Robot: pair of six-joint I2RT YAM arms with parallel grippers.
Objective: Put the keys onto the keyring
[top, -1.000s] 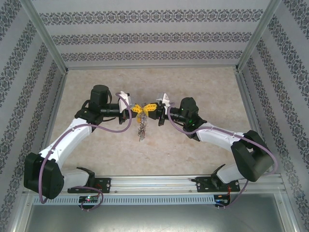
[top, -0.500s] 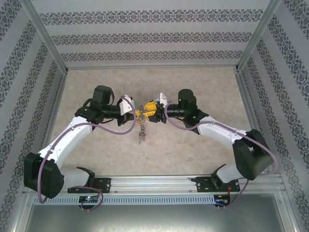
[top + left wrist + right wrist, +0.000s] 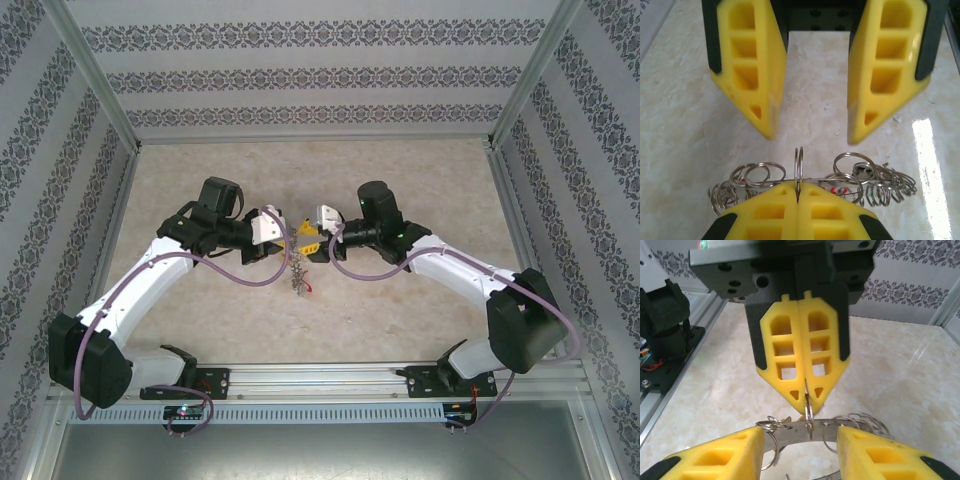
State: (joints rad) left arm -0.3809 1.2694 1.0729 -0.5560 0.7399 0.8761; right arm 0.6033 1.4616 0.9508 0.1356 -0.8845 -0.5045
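Right yellow-fingered gripper [image 3: 810,132] had let go, jaws spread just beside the large flat grey metal keyring [image 3: 790,432]. Left yellow-fingered gripper [image 3: 805,399] alone pinched a small wire loop [image 3: 799,165] on its rim. Small silvery keys [image 3: 297,280] dangled below. Regrasp likely.

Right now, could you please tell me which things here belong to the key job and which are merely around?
Job: keyring; keys; left gripper, shut on a wire loop; right gripper, open.
Merely around: table; patterned walls; metal rail.

A robot-lab test booth: aluminium frame [image 3: 95,80], patterned panels [image 3: 320,75] (wallpaper-like) round a marble-look tabletop [image 3: 420,170]
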